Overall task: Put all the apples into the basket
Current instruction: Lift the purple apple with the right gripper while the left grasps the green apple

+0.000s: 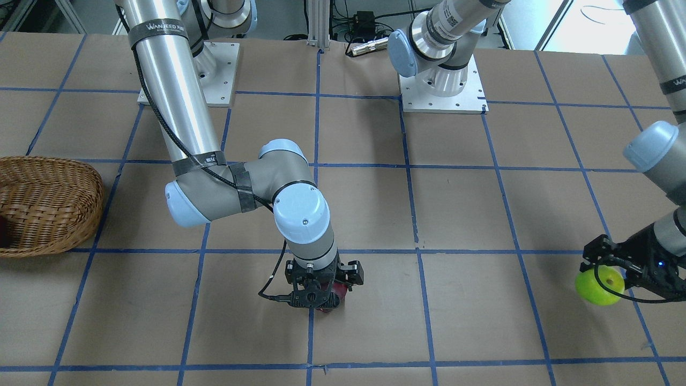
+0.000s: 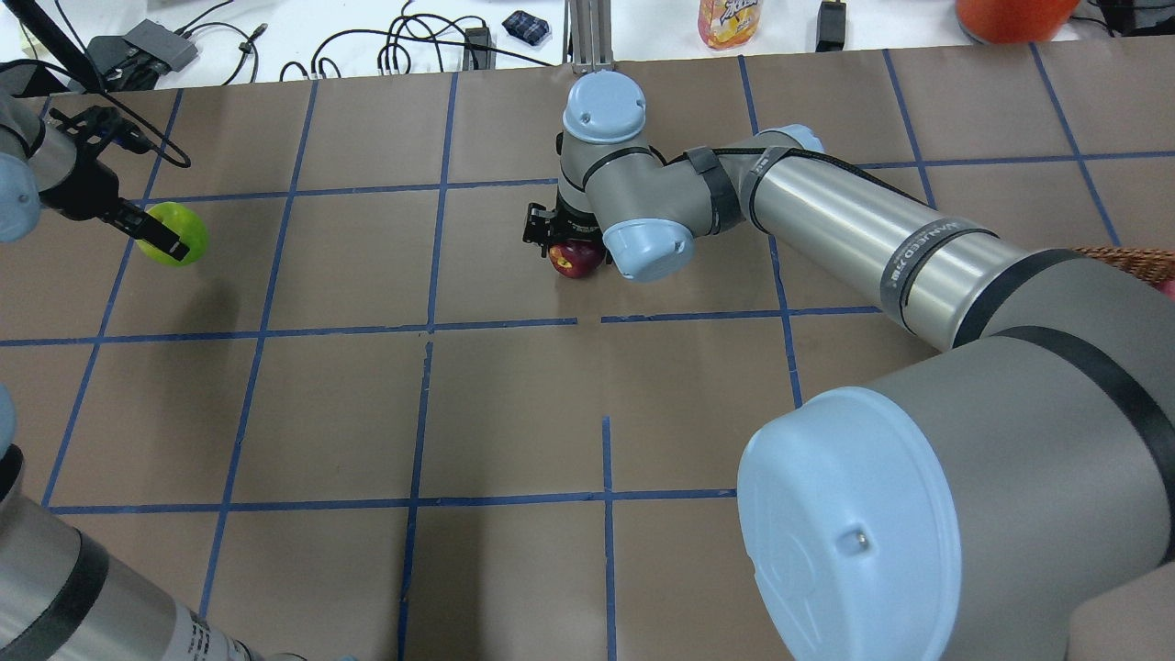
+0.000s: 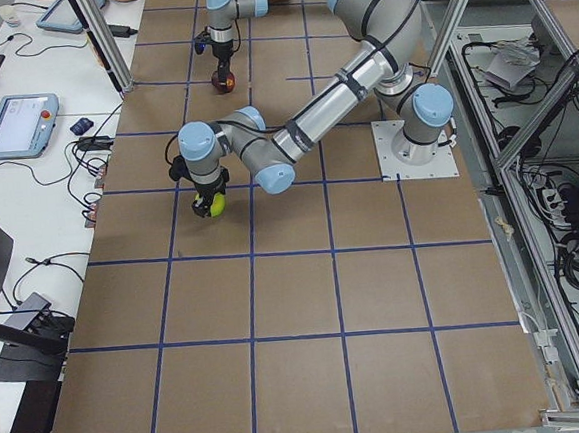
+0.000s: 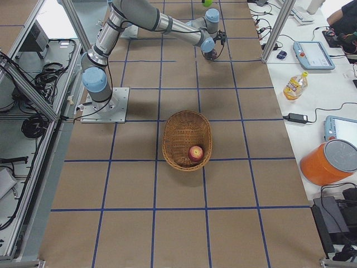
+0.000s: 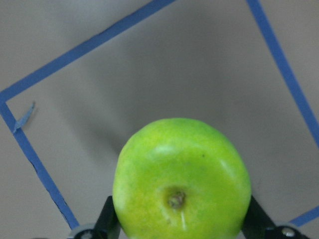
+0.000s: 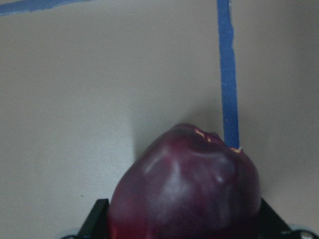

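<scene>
The lime green apple (image 1: 599, 287) is held in my left gripper (image 1: 604, 279), which is shut on it a little above the table at my far left; it fills the left wrist view (image 5: 182, 179). My right gripper (image 1: 316, 299) points straight down at mid-table, its fingers against both sides of the dark maroon apple (image 2: 574, 259), which sits low at the tabletop (image 6: 187, 184). The woven wicker basket (image 4: 168, 139) stands at my far right. The red-yellow apple (image 4: 195, 153) lies inside it.
My right arm's long link (image 2: 854, 229) stretches over the table between the basket and the maroon apple. The arm bases (image 1: 442, 86) are at the table's robot side. A side bench holds an orange bucket (image 4: 334, 162), a bottle (image 4: 294, 85) and tablets.
</scene>
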{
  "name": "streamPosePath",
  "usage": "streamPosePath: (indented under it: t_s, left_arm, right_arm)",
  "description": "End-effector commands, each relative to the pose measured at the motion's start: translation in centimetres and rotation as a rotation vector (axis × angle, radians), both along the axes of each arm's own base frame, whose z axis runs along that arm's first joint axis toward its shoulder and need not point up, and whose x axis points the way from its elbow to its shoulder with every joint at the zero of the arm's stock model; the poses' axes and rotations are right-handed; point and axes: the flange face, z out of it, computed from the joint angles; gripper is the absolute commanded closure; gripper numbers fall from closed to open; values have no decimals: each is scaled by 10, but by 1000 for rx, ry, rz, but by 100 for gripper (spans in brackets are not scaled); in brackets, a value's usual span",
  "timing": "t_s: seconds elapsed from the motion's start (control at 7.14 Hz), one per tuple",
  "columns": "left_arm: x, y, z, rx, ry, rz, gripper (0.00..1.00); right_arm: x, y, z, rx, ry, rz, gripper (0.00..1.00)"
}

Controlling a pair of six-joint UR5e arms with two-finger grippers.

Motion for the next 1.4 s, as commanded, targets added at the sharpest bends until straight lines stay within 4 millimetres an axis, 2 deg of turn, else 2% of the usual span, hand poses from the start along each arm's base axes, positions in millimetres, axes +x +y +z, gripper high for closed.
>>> streamPosePath:
  t_s: [0.0, 0.14, 0.28, 0.42, 0.56, 0.7, 0.98, 1.12, 1.26]
  left_arm:
    - [-84, 43, 39, 66, 165, 101, 96]
    - [-102, 64, 46, 69, 207, 175, 96]
    - [-139, 80, 50, 75, 259, 199, 96]
    - [-189, 97, 51, 109, 299, 280, 96]
    - [-250, 105, 52, 155, 288, 348, 96]
    - [-312, 101, 45, 114, 269, 319, 96]
    - [-402, 102, 22, 79, 244, 460, 96]
    - [-444, 103, 0, 81, 256, 508, 96]
    - [-478, 108, -25, 75, 230, 544, 95]
  right_arm:
    - [-2, -2, 7, -13, -6, -1, 53]
    - [-8, -2, 22, -22, -5, -9, 67]
    - [-27, 0, 46, 5, 4, -43, 69]
    - [-59, 9, 75, 112, 40, -80, 70]
    - [-110, 7, 103, 141, 51, -120, 71]
    - [-162, 13, 109, 169, 68, -54, 71]
    - [-293, 41, 112, 200, 244, -68, 72]
    - [-355, 65, 116, 195, 240, 30, 71]
    - [-437, 84, 105, 181, 219, 57, 70]
